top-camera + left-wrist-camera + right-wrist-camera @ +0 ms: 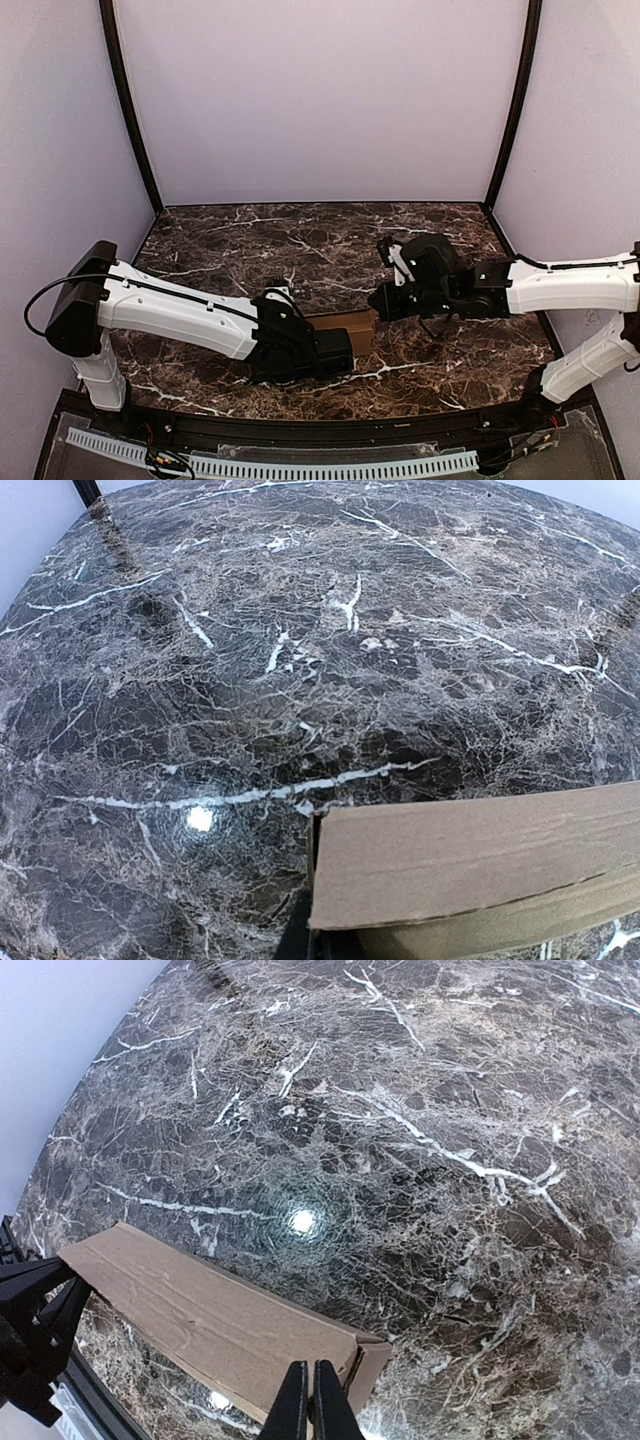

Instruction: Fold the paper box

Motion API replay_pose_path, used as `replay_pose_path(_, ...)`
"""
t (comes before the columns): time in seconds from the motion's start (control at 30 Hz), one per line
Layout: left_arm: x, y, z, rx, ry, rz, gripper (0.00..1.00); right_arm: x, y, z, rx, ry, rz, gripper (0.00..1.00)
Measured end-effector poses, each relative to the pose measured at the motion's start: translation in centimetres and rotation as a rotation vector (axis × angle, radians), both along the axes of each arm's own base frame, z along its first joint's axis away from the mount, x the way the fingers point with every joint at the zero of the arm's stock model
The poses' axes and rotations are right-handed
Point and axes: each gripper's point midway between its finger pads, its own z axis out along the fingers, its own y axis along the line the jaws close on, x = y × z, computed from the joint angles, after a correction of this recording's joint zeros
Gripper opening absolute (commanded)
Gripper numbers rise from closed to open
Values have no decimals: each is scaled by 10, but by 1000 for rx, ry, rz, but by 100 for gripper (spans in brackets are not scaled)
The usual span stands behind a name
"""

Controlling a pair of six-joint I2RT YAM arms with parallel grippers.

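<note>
The paper box point(352, 325) is a plain brown cardboard piece, partly folded into a long flat sleeve, lying between my two arms near the table's front middle. My left gripper point(343, 352) is shut on the box's left end. In the left wrist view the box point(480, 860) fills the lower right and covers most of that gripper's dark fingers point(298, 935). My right gripper point(385, 302) meets the box's right end. In the right wrist view its jaws point(311, 1370) are pressed together over the near edge of the box point(200, 1310), close to a folded end flap point(372, 1365).
The dark marble table point(300, 240) has white veins and a glare spot point(302, 1220). Pale purple walls and two black corner posts point(130, 110) close it in on three sides. The left arm's gripper point(35, 1310) shows at the box's far end in the right wrist view.
</note>
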Motion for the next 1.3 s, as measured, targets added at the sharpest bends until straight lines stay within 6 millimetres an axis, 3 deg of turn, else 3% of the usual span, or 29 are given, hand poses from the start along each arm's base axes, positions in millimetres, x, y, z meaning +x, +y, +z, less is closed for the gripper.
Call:
replay_pose_path(0.77,-1,6,-1,29,6,13,0,-20,10,-19,63,53,-18,0)
replay_pose_path(0.87,-1,7,-1,33,6,13,0,-21,10,-18,76,57,-32,6)
replay_pose_path(1.03,-2,8,-1,40,7,13,0,-22,0,-8,78,42,-65,30)
replay_pose_path(1.3,-2,9,-1,41,7,16,0,-27,-22,14,94,5,-99,31)
